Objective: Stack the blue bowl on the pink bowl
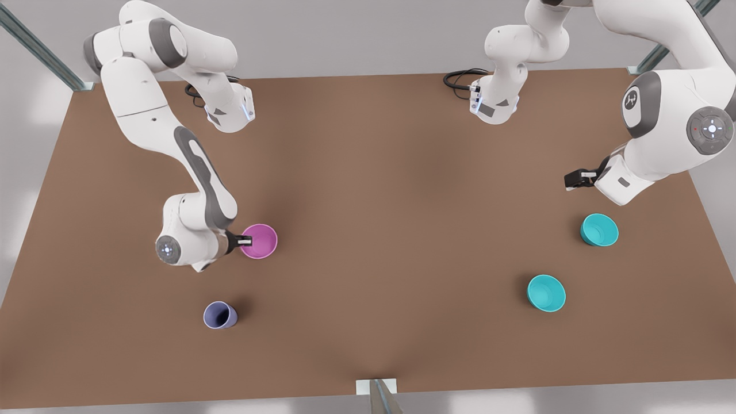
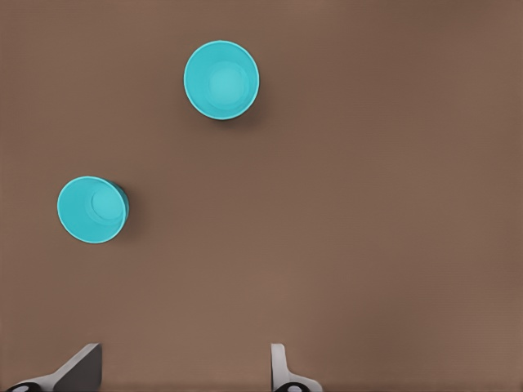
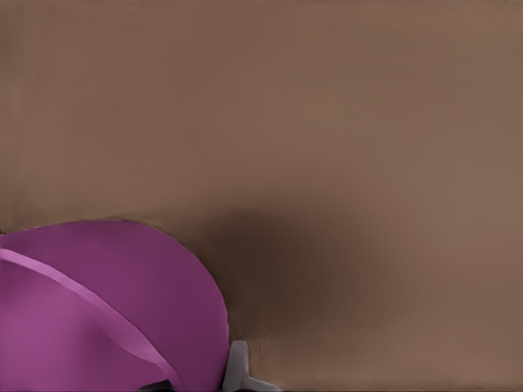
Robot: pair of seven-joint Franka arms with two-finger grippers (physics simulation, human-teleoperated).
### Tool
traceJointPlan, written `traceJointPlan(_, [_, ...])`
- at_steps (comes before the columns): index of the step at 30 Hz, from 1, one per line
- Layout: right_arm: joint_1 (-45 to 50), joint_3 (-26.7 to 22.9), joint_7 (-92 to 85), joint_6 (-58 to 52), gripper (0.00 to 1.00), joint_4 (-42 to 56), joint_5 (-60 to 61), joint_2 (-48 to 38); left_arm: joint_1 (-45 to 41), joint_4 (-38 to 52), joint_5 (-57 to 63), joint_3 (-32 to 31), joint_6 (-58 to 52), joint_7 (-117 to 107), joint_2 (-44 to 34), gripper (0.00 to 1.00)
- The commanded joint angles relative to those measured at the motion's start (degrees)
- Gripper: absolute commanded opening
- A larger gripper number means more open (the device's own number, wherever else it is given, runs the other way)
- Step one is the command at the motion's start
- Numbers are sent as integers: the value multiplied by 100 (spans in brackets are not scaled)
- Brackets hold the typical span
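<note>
Nearest the camera in the front view, the lavender cup (image 1: 219, 315) stood alone toward the front view's left; level with it but far toward the front view's right sat the blue bowl (image 1: 546, 293), upright on the table (image 1: 379, 172), mouth up, nothing touching it; the left wrist view showed it too (image 2: 221, 81), with bare table around it

Further back, the pink bowl (image 1: 259, 241) sat at the front view's left, well apart from the blue bowl; the right gripper (image 1: 246, 241) was at its rim, one finger (image 3: 238, 363) just outside the wall; the fingers looked drawn close across that wall, so I judged it clamped on the pink bowl

Behind the blue bowl stood the deeper turquoise cup (image 1: 599, 230); beyond that hung the left gripper (image 1: 581, 179), above the table, fingers (image 2: 282, 369) spread apart, holding nothing

Step in hand, by judgement: the stack was not begun; the blue bowl was ungrasped, while the pink bowl was the one gripped

Next move calls for: the left gripper to come down over the blue bowl's rim, not the cup's, close on the wall, lift and carry it across; the pink bowl's mouth must be freed of the right gripper before placing
</note>
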Motion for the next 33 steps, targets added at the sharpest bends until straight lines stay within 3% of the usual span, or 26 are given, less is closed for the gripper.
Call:
traceJointPlan(1, [7, 219, 538, -127, 21, 149, 264, 16, 1, 3, 3, 0, -12, -2, -6, 100])
traceJointPlan(3, [350, 545, 1311, 40, 21, 519, 651, 227, 1, 3, 3, 0, -12, -2, -6, 100])
traceJointPlan(11, [2538, 536, 4379, 1692, 21, 2865, 1011, 2054, 1, 3, 3, 0, -3, -11, 3, 100])
traceJointPlan(21, [3356, 158, 4837, 2211, 21, 3217, 976, 2723, 1, 3, 3, 0, -3, -11, 3, 100])
traceJointPlan(22, [3356, 158, 4828, 2211, 52, 3226, 976, 2723, 10, 3, 3, 9, 41, -63, 82, 100])
traceJointPlan(23, [3356, 158, 4828, 2211, 100, 3235, 976, 2714, 19, 11, -6, 62, 242, -55, 231, 100])
traceJointPlan(27, [3303, 158, 4793, 2097, 100, 3314, 1003, 2609, 572, 1074, -163, 229, 515, 445, 1540, 100])
traceJointPlan(29, [3146, 158, 4793, 1694, 100, 3463, 1020, 2495, 643, 1092, -357, 238, 1637, 735, 2225, 100])
traceJointPlan(32, [2189, 185, 4714, -562, 100, 3638, 968, 1836, 845, 1830, -708, 229, 2395, 1078, 3456, 100])
traceJointPlan(33, [1723, 193, 4425, -1863, 100, 3928, 968, 1634, 898, 1839, -718, 185, 2738, 1586, 3720, 100])
